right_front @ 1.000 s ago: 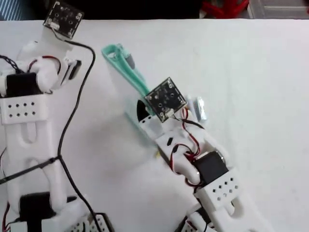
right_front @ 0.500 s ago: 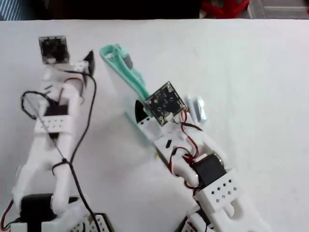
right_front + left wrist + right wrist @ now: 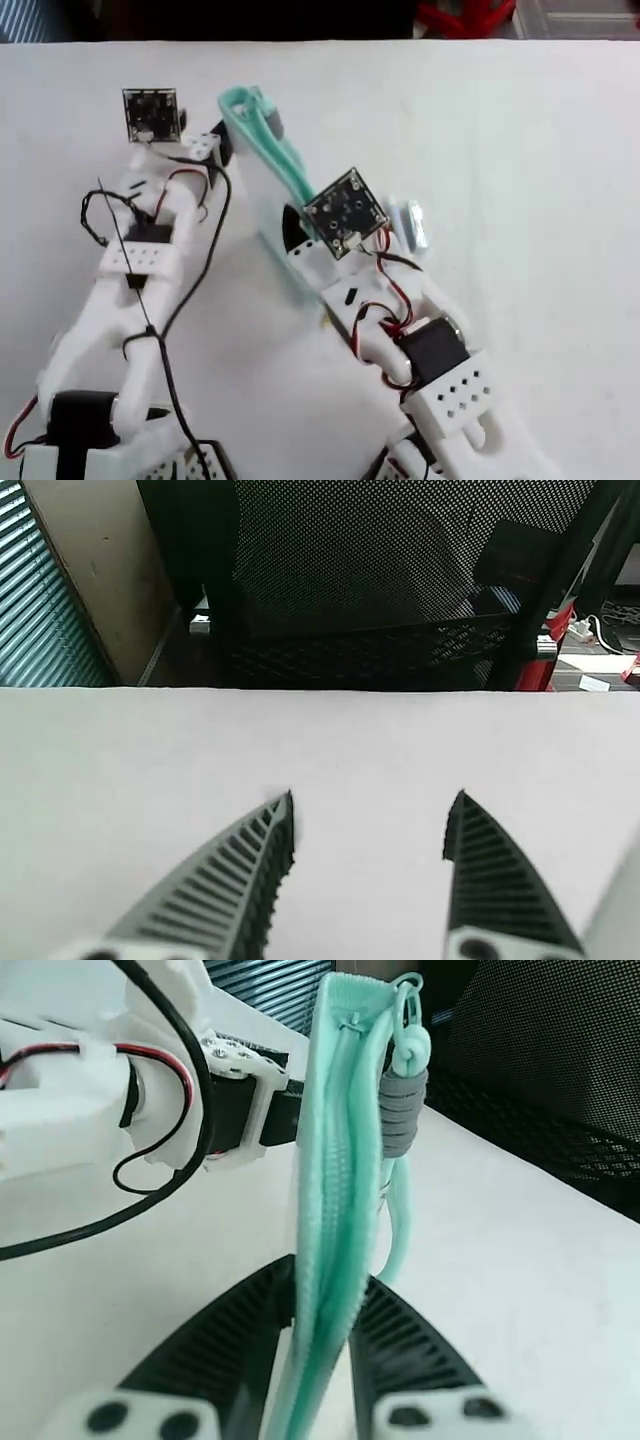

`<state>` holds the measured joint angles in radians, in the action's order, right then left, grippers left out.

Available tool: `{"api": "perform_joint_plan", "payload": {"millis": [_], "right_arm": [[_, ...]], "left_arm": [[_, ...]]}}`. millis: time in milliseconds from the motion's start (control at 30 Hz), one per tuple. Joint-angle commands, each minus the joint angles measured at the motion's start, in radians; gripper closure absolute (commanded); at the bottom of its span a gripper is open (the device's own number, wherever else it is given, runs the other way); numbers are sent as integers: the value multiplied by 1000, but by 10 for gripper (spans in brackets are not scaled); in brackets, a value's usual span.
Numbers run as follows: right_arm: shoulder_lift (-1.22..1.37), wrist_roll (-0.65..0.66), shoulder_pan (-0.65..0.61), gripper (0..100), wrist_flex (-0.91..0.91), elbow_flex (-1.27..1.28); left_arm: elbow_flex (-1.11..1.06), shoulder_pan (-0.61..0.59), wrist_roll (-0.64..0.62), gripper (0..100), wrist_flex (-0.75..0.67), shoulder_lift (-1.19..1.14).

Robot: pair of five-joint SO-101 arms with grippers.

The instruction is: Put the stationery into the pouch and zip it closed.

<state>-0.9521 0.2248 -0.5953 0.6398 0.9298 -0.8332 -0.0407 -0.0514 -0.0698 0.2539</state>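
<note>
High view, one teal pouch (image 3: 283, 163), several stationery items (image 3: 409, 225)

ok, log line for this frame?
right gripper: shut on pouch | left gripper: open, beside pouch's zip-pull end | pouch: on edge, zip up

The pouch (image 3: 335, 1160) is mint green with a grey zip pull (image 3: 402, 1110). The desk (image 3: 520, 130) is plain white. The left arm (image 3: 130, 300) and right arm (image 3: 450, 400) are white, with black motors and red and black wires. The left end effector (image 3: 370, 820) and right end effector (image 3: 325, 1305) have black, ridged fingers. A chair (image 3: 380, 570) is black mesh.
</note>
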Motion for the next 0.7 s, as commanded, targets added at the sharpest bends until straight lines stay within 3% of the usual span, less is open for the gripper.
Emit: {"api": "perform_joint_plan", "payload": {"millis": [0, 233, 400, 667], "right_arm": [[7, 6, -2, 978, -71, 55], [7, 0, 16, 861, -124, 106], [7, 0, 18, 861, -122, 107], [7, 8, 56, 982, -214, 124]], "left_arm": [[6, 33, -9, 754, 75, 67], [5, 145, -5, 754, 486, 406], [5, 208, -3, 754, 628, 593], [5, 200, 91, 755, 861, 750]]}}
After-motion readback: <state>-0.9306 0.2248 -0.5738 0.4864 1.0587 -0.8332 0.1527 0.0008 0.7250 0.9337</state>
